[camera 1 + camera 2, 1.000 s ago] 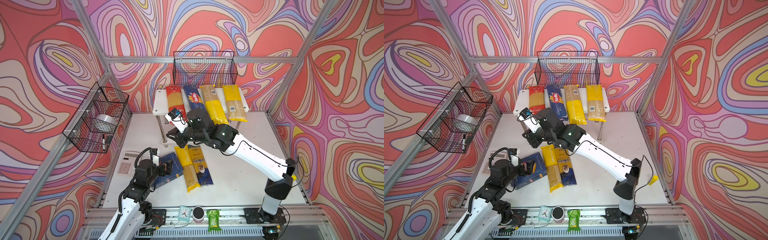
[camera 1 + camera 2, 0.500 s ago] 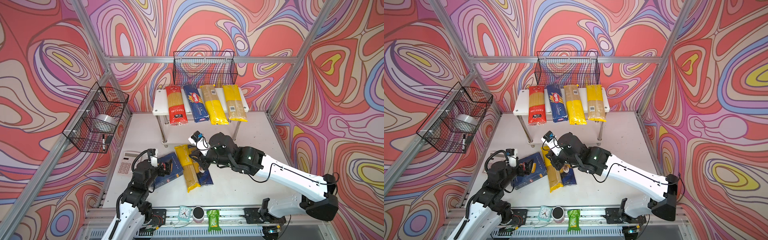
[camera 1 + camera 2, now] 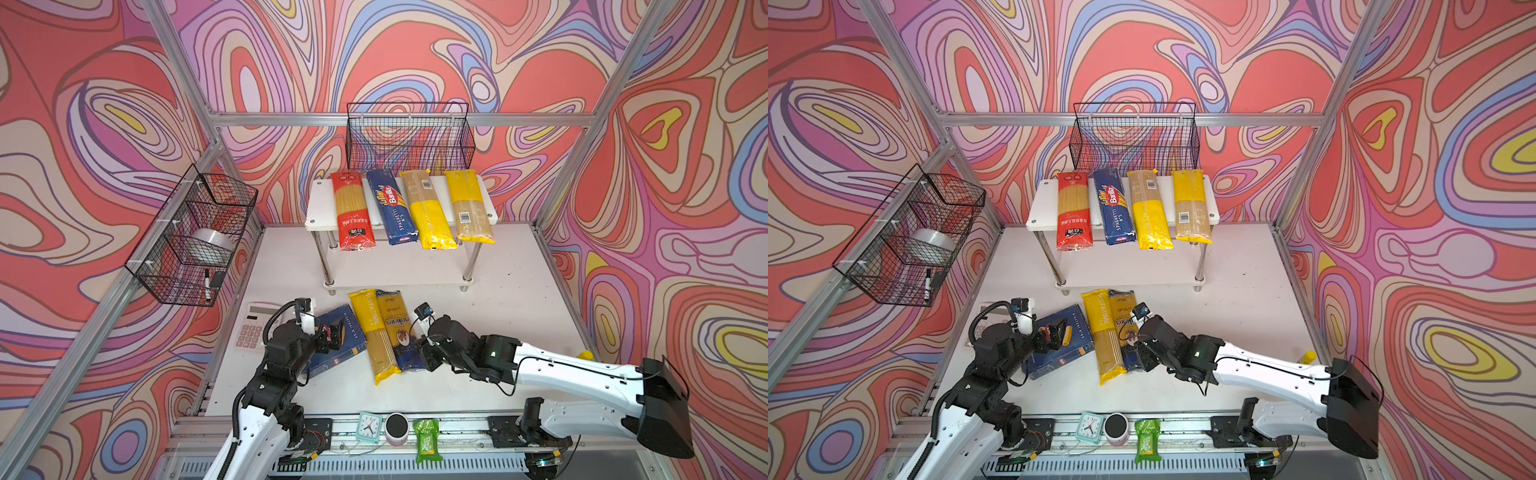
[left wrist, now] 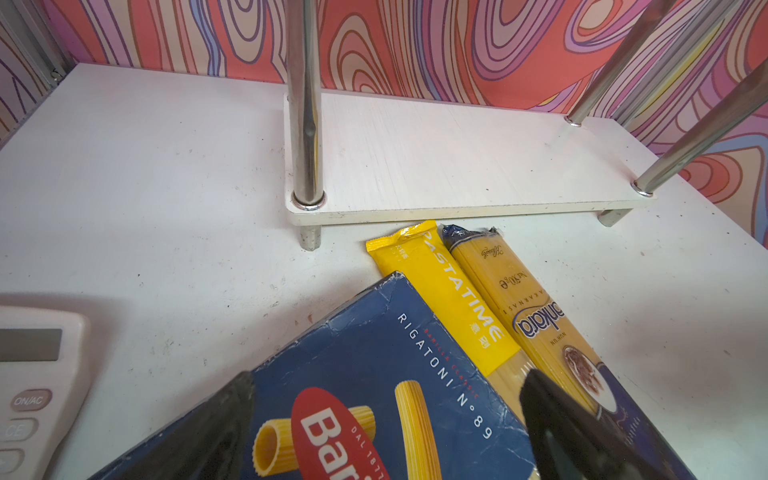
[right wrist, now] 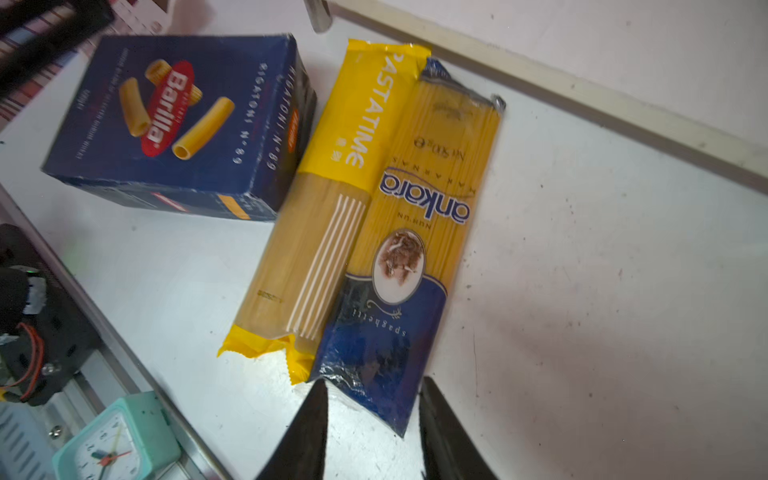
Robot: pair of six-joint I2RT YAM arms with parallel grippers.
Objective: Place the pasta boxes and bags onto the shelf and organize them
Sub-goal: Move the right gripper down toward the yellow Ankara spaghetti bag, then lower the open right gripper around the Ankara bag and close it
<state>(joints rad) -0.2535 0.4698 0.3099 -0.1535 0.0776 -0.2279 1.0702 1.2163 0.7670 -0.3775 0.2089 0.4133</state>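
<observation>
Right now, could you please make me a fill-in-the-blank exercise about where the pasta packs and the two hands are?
The top board of the shelf holds ____ packs.
Between the rigatoni box and the Ankara bag lies the ____ bag.
The open left hand is over the ____ box.
The open right hand is at the blue end of the ____ bag.
Missing words: four; Pastatime; rigatoni; Ankara.
</observation>
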